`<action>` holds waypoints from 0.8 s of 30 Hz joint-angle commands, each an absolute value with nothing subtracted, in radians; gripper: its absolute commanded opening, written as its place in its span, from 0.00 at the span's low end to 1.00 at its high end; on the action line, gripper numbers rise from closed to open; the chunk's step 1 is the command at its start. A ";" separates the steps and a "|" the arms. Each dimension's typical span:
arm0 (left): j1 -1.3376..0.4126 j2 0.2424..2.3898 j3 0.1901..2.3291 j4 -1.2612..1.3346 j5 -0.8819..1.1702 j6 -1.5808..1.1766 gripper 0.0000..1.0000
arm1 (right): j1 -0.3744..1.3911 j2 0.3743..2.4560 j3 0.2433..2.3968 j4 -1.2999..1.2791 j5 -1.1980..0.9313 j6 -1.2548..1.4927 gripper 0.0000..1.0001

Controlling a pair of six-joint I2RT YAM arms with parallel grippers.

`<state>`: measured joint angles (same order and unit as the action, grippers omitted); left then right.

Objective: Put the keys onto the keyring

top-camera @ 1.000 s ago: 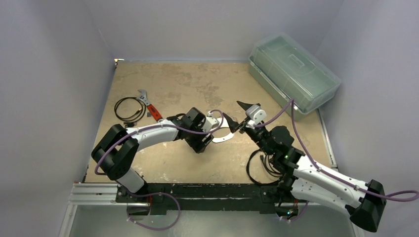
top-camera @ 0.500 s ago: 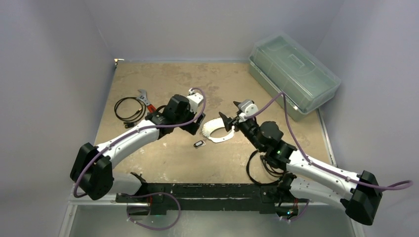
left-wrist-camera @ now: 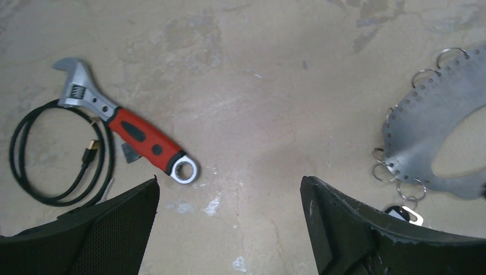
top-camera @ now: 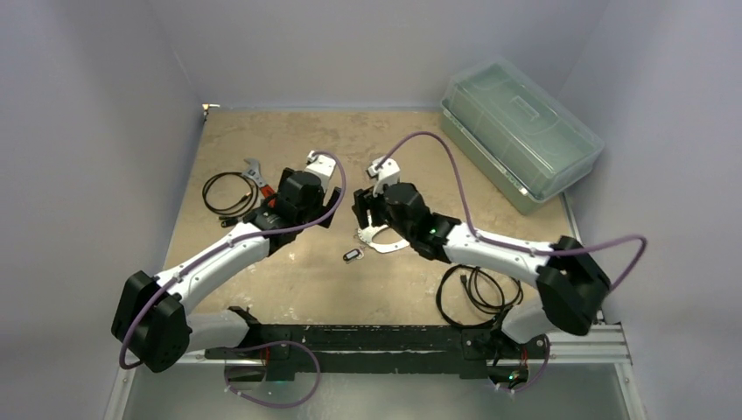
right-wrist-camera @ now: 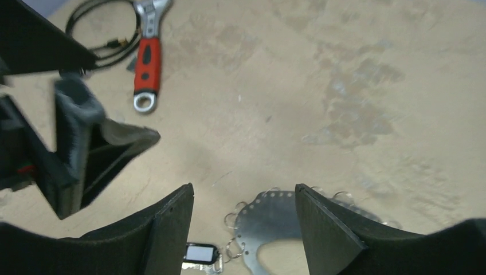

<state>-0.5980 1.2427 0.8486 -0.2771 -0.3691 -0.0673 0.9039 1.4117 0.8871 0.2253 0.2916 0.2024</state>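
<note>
The keyring (top-camera: 382, 239) is a flat silver crescent plate with small rings along its rim, lying on the tan table. It also shows in the left wrist view (left-wrist-camera: 435, 129) and the right wrist view (right-wrist-camera: 281, 220). The key (top-camera: 352, 255), with a black head, lies just left of the ring, also seen in the right wrist view (right-wrist-camera: 199, 252) and partly in the left wrist view (left-wrist-camera: 404, 213). My right gripper (top-camera: 364, 213) (right-wrist-camera: 243, 189) is open and empty above the ring's left end. My left gripper (top-camera: 308, 214) (left-wrist-camera: 229, 186) is open and empty, left of the ring.
A red-handled wrench (top-camera: 261, 181) (left-wrist-camera: 132, 129) and a coiled black cable (top-camera: 229, 192) (left-wrist-camera: 34, 172) lie at the left. A clear plastic box (top-camera: 521, 131) stands at the back right. More black cable (top-camera: 472, 293) lies near the right arm's base.
The left gripper has pulled back left from the ring, leaving the key on the table. The right gripper came down and swung left over the ring.
</note>
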 commanded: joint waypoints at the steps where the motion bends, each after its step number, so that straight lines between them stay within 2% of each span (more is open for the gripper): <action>1: -0.592 1.195 0.849 -0.261 -0.528 -0.079 0.92 | 0.901 1.560 1.007 0.131 0.224 0.331 0.67; 7: -0.592 1.150 0.830 -0.259 -0.565 -0.080 0.91 | 0.892 1.733 1.067 0.116 0.206 0.372 0.61; 15: -0.592 1.146 0.828 -0.266 -0.551 -0.077 0.90 | 0.847 1.865 1.054 0.065 0.250 0.374 0.50; 19: -0.592 1.147 0.827 -0.264 -0.553 -0.075 0.90 | 0.829 1.845 1.012 0.005 0.309 0.354 0.45; 24: -0.592 1.159 0.833 -0.262 -0.554 -0.072 0.89 | 0.828 1.742 0.942 0.004 0.293 0.320 0.46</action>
